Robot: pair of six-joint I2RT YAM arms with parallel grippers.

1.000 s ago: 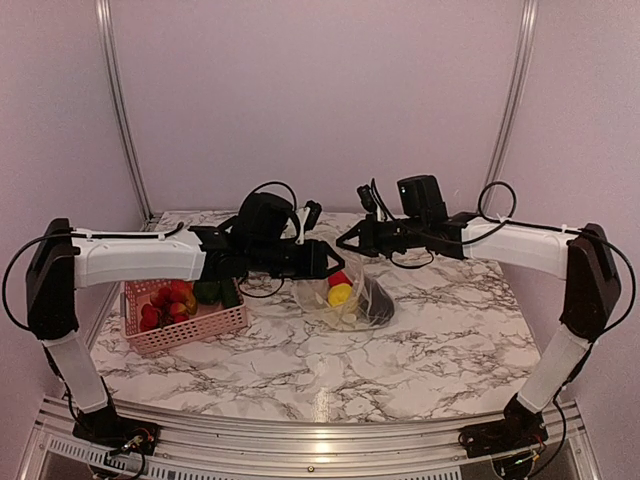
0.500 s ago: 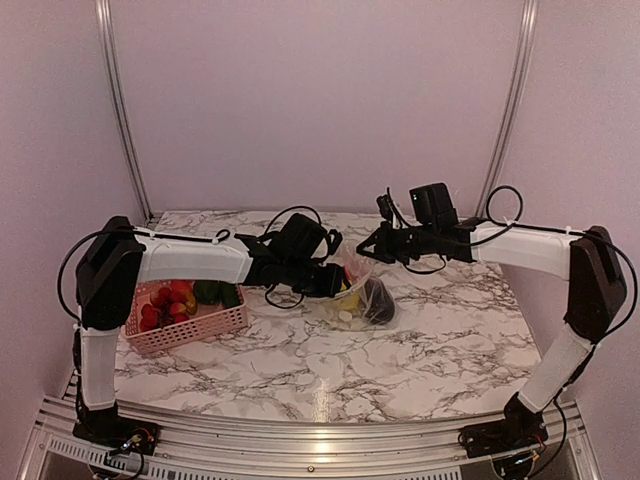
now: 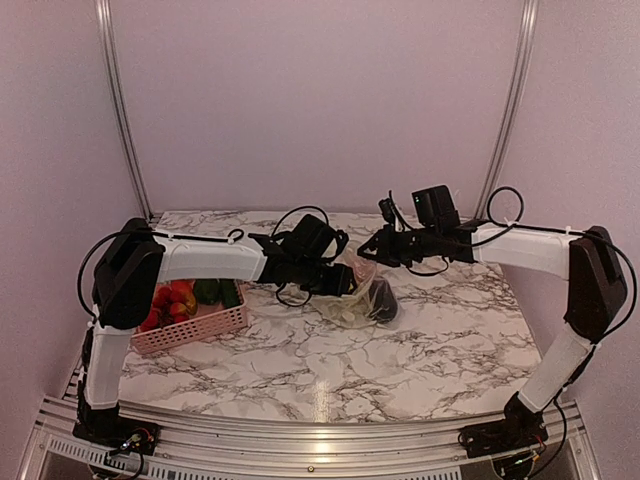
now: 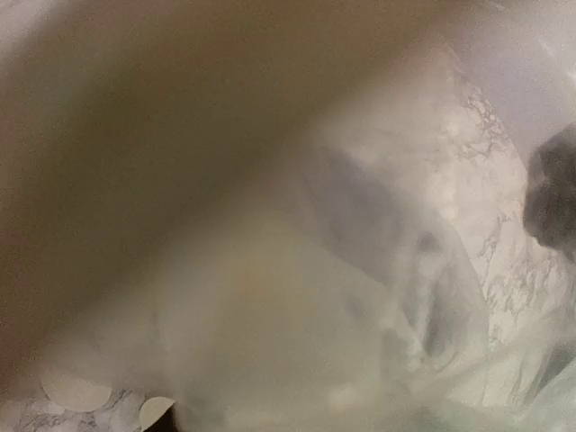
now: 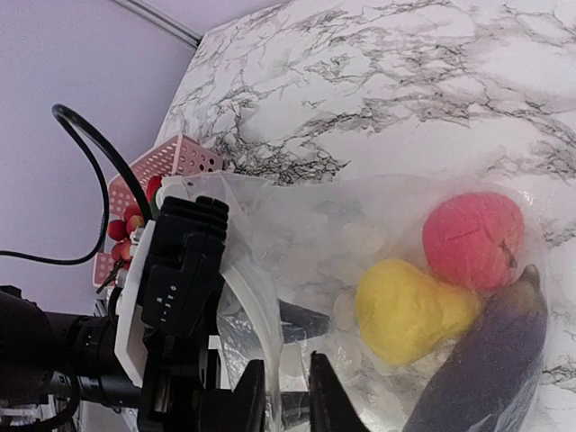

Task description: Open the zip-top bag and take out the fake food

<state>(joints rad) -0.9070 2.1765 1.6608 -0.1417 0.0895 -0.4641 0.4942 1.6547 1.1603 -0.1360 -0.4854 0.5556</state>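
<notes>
**Bag open, three pieces left to lift out**

On the marble tabletop (image 3: 420, 350), the pink basket (image 3: 195, 325) by the left edge holds red and green toys (image 3: 172, 298), so part of the emptying looks done. The zip-top bag (image 3: 372, 300) lies mid-table toward the far edge, its mouth open. The left gripper (image 3: 345, 284) reaches into that mouth. Film blurs its camera, but its jaws are partly open. The right gripper (image 5: 288, 400), nearly closed, is at the bag's rim, though whether it is pinching it or letting go cannot be told. Inside lies the remaining fake food (image 5: 409, 310): a yellow pear (image 5: 396, 319), a red fruit (image 5: 472, 238) and a dark purple piece (image 5: 486, 369).
</notes>
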